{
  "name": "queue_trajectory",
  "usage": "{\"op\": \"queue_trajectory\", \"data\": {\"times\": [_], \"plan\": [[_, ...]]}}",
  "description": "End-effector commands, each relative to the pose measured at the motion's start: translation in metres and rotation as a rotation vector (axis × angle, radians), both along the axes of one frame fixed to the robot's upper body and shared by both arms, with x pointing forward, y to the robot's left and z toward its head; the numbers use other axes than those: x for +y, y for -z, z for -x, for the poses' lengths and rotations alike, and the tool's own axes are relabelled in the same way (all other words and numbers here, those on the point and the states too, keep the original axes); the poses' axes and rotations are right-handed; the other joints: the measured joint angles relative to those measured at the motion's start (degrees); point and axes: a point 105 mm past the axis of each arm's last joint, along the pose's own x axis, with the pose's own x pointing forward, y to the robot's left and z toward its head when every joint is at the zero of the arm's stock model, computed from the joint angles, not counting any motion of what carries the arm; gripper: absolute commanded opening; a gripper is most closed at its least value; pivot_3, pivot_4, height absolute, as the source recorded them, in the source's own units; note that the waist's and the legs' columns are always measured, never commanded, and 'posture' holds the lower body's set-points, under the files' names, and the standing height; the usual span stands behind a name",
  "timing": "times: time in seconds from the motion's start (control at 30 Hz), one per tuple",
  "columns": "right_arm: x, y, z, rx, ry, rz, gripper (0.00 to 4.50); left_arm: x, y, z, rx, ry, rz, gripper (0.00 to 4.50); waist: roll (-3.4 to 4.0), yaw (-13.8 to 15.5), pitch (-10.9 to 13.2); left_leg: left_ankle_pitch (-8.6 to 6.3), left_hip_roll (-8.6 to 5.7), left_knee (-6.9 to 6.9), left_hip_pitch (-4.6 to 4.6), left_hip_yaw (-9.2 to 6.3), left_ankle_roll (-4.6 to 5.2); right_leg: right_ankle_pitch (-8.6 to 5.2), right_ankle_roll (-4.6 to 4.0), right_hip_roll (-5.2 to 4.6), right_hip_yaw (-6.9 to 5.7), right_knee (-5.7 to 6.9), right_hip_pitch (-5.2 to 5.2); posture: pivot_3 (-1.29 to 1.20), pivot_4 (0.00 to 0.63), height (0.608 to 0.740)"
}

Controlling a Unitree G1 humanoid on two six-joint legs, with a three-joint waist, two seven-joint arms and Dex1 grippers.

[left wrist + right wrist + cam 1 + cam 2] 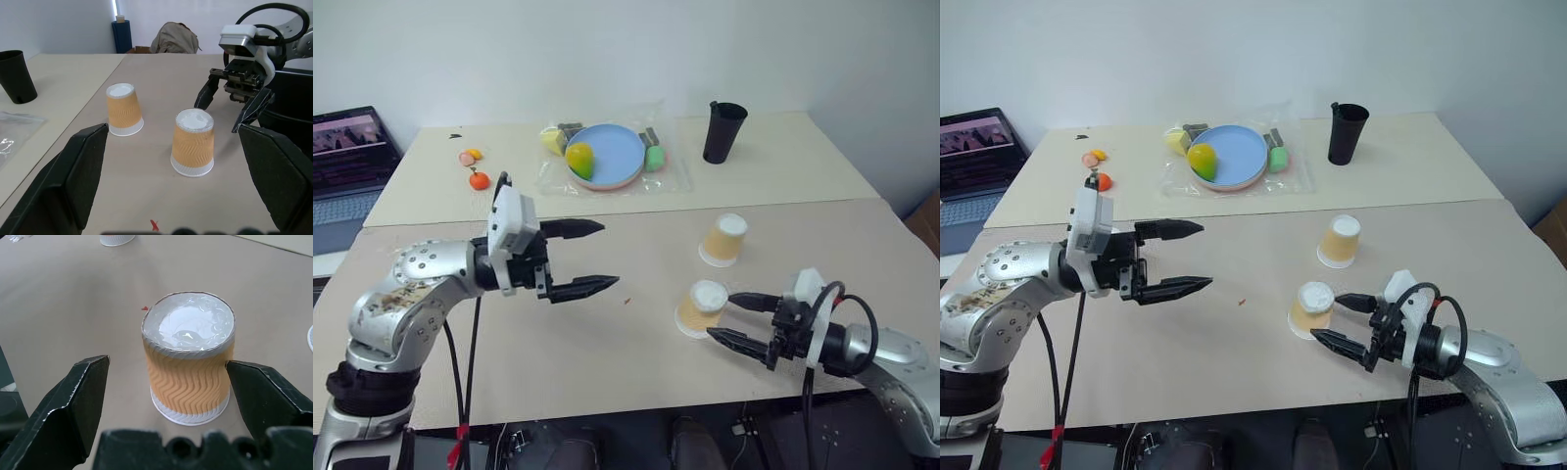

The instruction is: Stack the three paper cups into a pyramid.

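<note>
Three paper cups stand upside down on the near table, white bases up. The near cup (703,308) sits between the fingertips of my right gripper (721,315), which is open and reaches in low from the right. In the right wrist view this cup (188,367) stands between the two black fingers (73,401), one pad close to its side. The far cup (724,240) stands a little behind it, apart from it. My left gripper (610,255) hovers open and empty above the table's left half, pointing toward these two cups (193,142) (123,110).
On the back table are a tall black cup (723,131), a blue plate (617,147) with toy fruit on a plastic sheet, and small orange toy foods (478,179). A laptop (347,166) sits at the far left. A small red mark (626,301) lies mid-table.
</note>
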Motion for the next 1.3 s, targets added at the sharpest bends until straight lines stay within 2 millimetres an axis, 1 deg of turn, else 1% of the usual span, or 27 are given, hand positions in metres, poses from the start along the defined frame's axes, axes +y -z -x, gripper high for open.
{"op": "queue_trajectory", "data": {"times": [0.03,0.17,0.27,0.37,0.47,0.53,0.57,0.63,0.7,0.77,0.83,0.93,0.97,1.03,1.1,1.2,1.3], "plan": [[0.007,-0.013,-0.009,-0.068,-0.039,-0.018,4.44,0.002,-0.013,0.006,-0.029,0.003,0.024,4.5,0.0,-0.07,0.0,0.0,0.0,0.01,0.0,0.0,0.0,0.0,0.0,0.0,0.0,0.0,-0.01,0.0,0.15,0.734],[0.017,-0.015,-0.016,-0.077,-0.073,-0.029,4.44,0.003,-0.013,0.007,-0.032,-0.009,0.027,4.5,0.0,0.0,0.0,0.0,0.03,0.01,0.01,0.0,0.0,0.03,-0.04,0.03,0.0,0.0,-0.01,0.0,0.15,0.734],[0.025,-0.012,-0.019,-0.075,-0.102,-0.029,4.44,0.003,-0.014,0.01,-0.031,-0.015,0.033,4.5,0.0,0.0,0.0,0.0,0.03,0.01,0.01,-0.01,-0.01,0.04,-0.07,0.03,0.0,-0.01,-0.04,0.0,0.15,0.734],[0.027,-0.011,-0.019,-0.069,-0.118,-0.035,4.44,0.007,-0.013,0.012,-0.01,-0.032,0.034,4.5,0.0,0.02,0.0,0.0,0.02,0.02,-0.01,-0.01,-0.01,0.05,-0.08,0.03,0.01,-0.02,-0.07,0.0,0.15,0.734],[0.025,-0.009,-0.021,-0.064,-0.122,-0.024,3.71,0.013,-0.011,0.017,0.009,-0.043,0.014,4.5,0.01,-0.1,0.0,0.0,0.03,0.02,0.0,-0.02,-0.01,0.05,-0.08,0.04,0.01,-0.01,-0.09,0.0,0.15,0.734],[0.025,-0.009,-0.022,-0.061,-0.126,-0.024,3.06,0.015,-0.011,0.019,0.015,-0.046,0.001,4.5,0.01,-0.03,0.0,0.0,0.04,0.02,0.0,-0.01,-0.01,0.05,-0.08,0.05,0.01,0.0,-0.09,0.0,0.15,0.734],[0.025,-0.01,-0.025,-0.066,-0.124,-0.027,2.86,0.017,-0.011,0.023,0.038,-0.037,-0.014,4.5,0.01,-0.04,0.0,0.0,0.04,0.02,0.01,-0.01,-0.01,0.05,-0.08,0.05,0.01,0.0,-0.08,0.0,0.15,0.734],[0.027,-0.016,-0.031,-0.084,-0.125,-0.035,2.86,0.022,-0.009,0.03,0.088,-0.02,-0.049,4.5,0.0,-0.29,0.02,0.01,0.07,0.04,0.02,0.0,-0.02,0.06,-0.1,0.07,0.02,0.01,-0.08,0.0,0.15,0.734],[0.033,-0.024,-0.038,-0.107,-0.149,-0.049,2.86,0.029,-0.006,0.04,0.132,0.003,-0.09,4.5,0.02,-0.6,0.04,0.01,0.14,0.05,0.07,0.03,-0.02,0.07,-0.11,0.15,0.05,0.02,-0.08,0.0,0.15,0.734],[0.046,-0.035,-0.046,-0.13,-0.194,-0.077,2.86,0.035,-0.006,0.045,0.167,-0.002,-0.111,4.5,0.04,-0.59,0.06,0.0,0.27,0.05,0.08,0.07,-0.01,0.06,-0.11,0.32,0.09,0.01,-0.09,0.0,0.15,0.734],[0.062,-0.044,-0.053,-0.15,-0.251,-0.096,2.86,0.038,-0.007,0.047,0.172,-0.011,-0.108,4.5,0.03,-0.99,0.09,0.0,0.39,0.02,0.15,0.07,-0.02,0.05,-0.14,0.47,0.1,0.01,-0.08,0.0,0.15,0.734],[0.09,-0.053,-0.06,-0.156,-0.356,-0.12,2.86,0.036,-0.01,0.05,0.169,-0.016,-0.096,4.5,0.04,-1.2,0.1,-0.01,0.57,0.01,0.22,0.1,-0.05,0.07,-0.21,0.69,0.16,0.0,-0.08,0.0,0.15,0.734],[0.098,-0.054,-0.061,-0.156,-0.391,-0.119,2.86,0.034,-0.01,0.051,0.166,-0.015,-0.095,4.5,0.04,-1.18,0.1,-0.02,0.62,0.0,0.22,0.1,-0.06,0.18,-0.4,0.74,0.15,-0.01,-0.09,0.0,0.15,0.734],[0.112,-0.053,-0.062,-0.15,-0.446,-0.121,2.86,0.032,-0.01,0.055,0.164,-0.014,-0.092,4.5,0.04,-1.21,0.1,-0.05,0.63,-0.01,0.22,0.08,-0.12,0.2,-0.43,0.74,0.13,-0.01,-0.11,0.0,0.15,0.734],[0.121,-0.049,-0.065,-0.143,-0.468,-0.116,2.86,0.031,-0.009,0.058,0.162,-0.015,-0.092,4.5,0.04,-1.44,0.1,-0.09,0.62,-0.01,0.18,0.07,-0.23,0.21,-0.45,0.74,0.15,-0.02,-0.17,0.0,0.15,0.734],[0.138,-0.036,-0.068,-0.136,-0.524,-0.074,2.86,0.032,-0.007,0.063,0.162,-0.032,-0.095,4.5,0.05,-1.44,0.1,-0.17,0.63,-0.01,0.14,0.06,-0.39,0.22,-0.47,0.74,0.15,-0.01,-0.26,0.0,0.15,0.734],[0.154,-0.033,-0.074,-0.139,-0.558,-0.075,2.86,0.035,-0.007,0.065,0.151,-0.065,-0.087,4.5,0.05,-1.86,0.1,-0.23,0.66,-0.01,0.1,0.1,-0.49,0.23,-0.49,0.78,0.2,0.0,-0.4,0.0,0.15,0.734]]}}
